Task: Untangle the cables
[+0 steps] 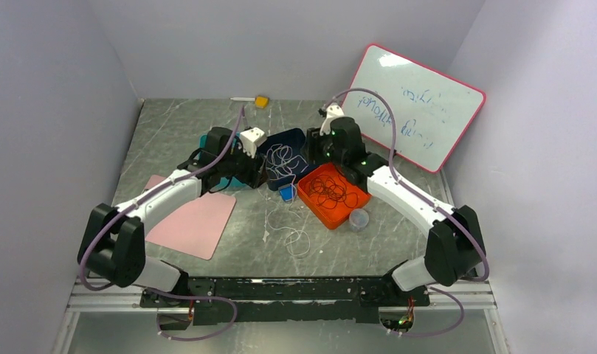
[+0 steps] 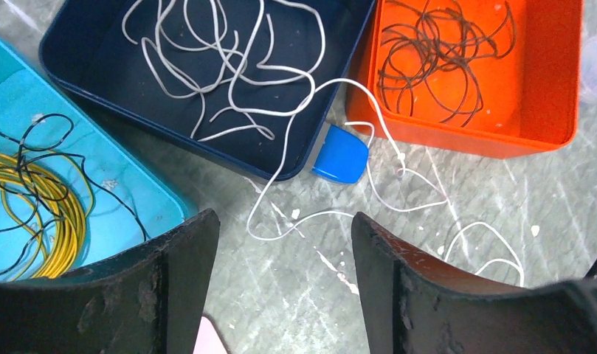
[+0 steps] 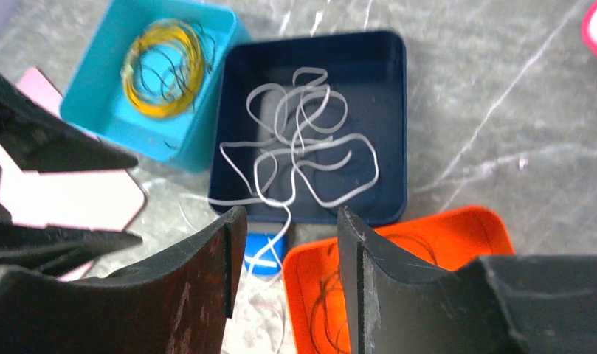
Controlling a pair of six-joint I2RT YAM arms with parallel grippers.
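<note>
Several white cables (image 3: 302, 147) are seen piled in loose, overlapping loops on the floor of the dark blue tray (image 2: 81, 51). One white strand (image 2: 398, 158) is draped over that tray's near rim and is spread in open curls across the table (image 1: 339, 251), where it passes just beside a small blue cap (image 2: 341, 155) wedged between the dark blue tray and the orange tray (image 2: 546, 96). The dark brown-red cables (image 2: 443, 63) are gathered in a tangled ring inside the orange tray, apart from the white ones. A coil of yellow and black wires (image 2: 52, 206) is held in the teal tray (image 2: 29, 96), which is set against the dark blue tray's other side. The left gripper (image 2: 284, 221) is held above the strand on the table, its fingers spread wide with nothing between them. The right gripper (image 3: 290, 217) is poised over the right edge of the dark blue tray, likewise parted and empty. A pink sheet (image 1: 195, 221), a clear cup (image 1: 359, 219) and a whiteboard (image 1: 417, 107) are placed farther out.
</note>
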